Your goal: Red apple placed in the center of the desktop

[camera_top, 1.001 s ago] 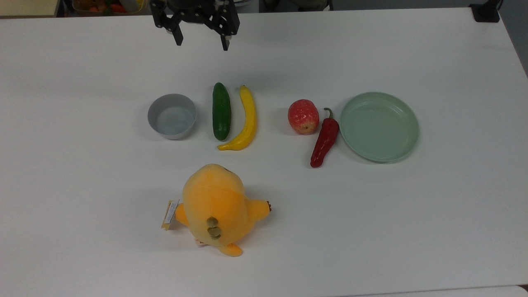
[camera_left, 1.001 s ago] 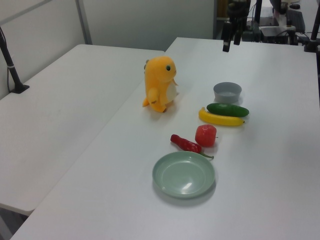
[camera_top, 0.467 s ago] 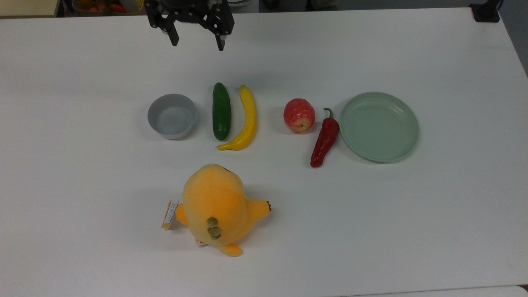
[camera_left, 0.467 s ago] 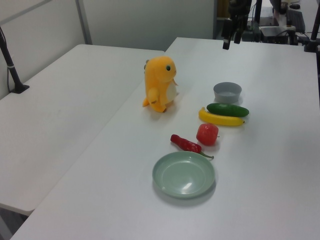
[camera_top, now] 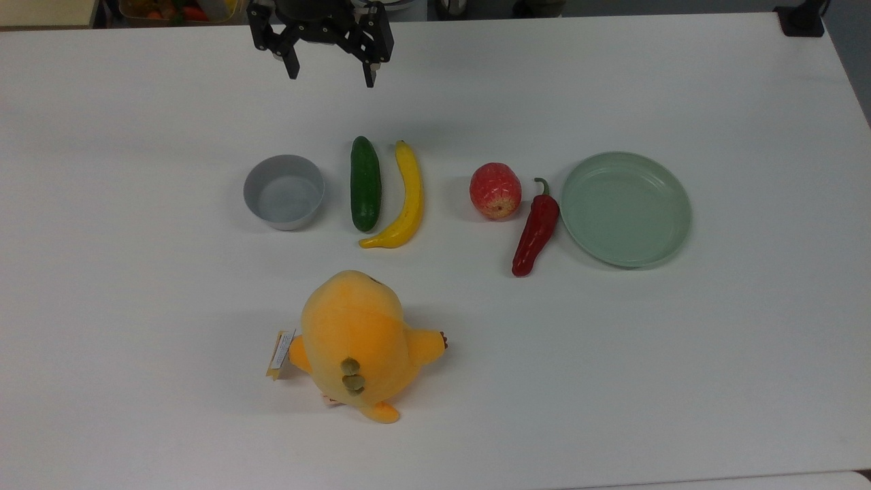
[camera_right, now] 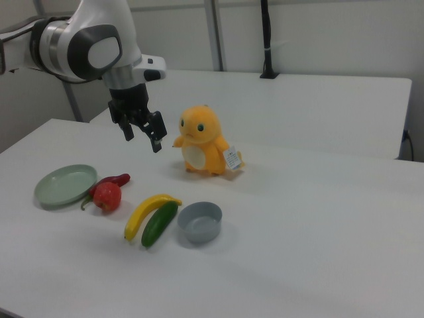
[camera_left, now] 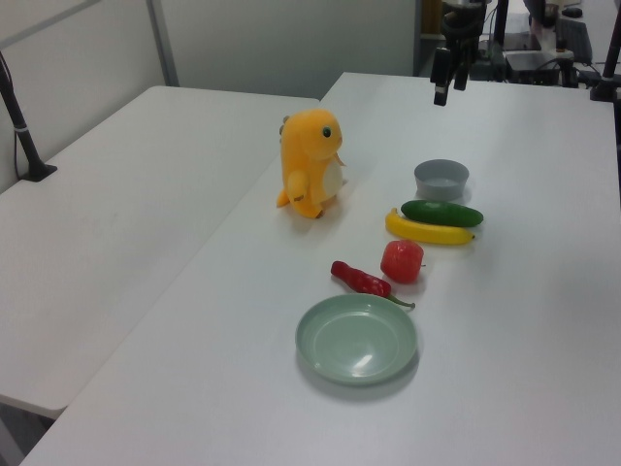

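The gripper (camera_top: 331,75) hangs above the table (camera_top: 680,381) at about 11 o'clock in the top view, its fingers (camera_top: 293,68) spread wide apart with nothing between them. In the right view the gripper (camera_right: 142,139) points down, well above the tabletop and clear of every object.

The red apple (camera_top: 495,190) sits on the table a little toward 2 o'clock from the top view's middle, just beside the dark-red chili pepper (camera_top: 536,230), which lies at its 4 o'clock; whether the two touch I cannot tell. The pale-green plate (camera_top: 625,208) lies at the apple's 3 o'clock, just past the pepper.

At the apple's 9 o'clock in the top view lie the banana (camera_top: 405,199), the cucumber (camera_top: 365,183) and then the grey bowl (camera_top: 284,191), in a row. The orange plush toy (camera_top: 357,344) stands at about 7 o'clock from the apple, well apart from it.

In the left view the apple (camera_left: 402,261) rests between the banana (camera_left: 428,230) and the plate (camera_left: 356,339).
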Controlling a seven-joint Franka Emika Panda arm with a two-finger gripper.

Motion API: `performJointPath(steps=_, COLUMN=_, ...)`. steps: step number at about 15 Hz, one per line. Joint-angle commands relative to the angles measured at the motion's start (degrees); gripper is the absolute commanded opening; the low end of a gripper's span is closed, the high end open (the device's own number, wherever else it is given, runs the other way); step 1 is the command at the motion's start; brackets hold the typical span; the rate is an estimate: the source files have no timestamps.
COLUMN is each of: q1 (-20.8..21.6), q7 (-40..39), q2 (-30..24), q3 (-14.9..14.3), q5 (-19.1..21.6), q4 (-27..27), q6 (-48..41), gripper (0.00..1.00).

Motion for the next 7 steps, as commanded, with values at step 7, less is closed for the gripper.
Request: performJointPath(steps=7, q1=0.86, q7=-1.19, q2=-0.31, q3=0.67, q5=-3.12, q4=-1.01, q6=-0.08, gripper=1.00)
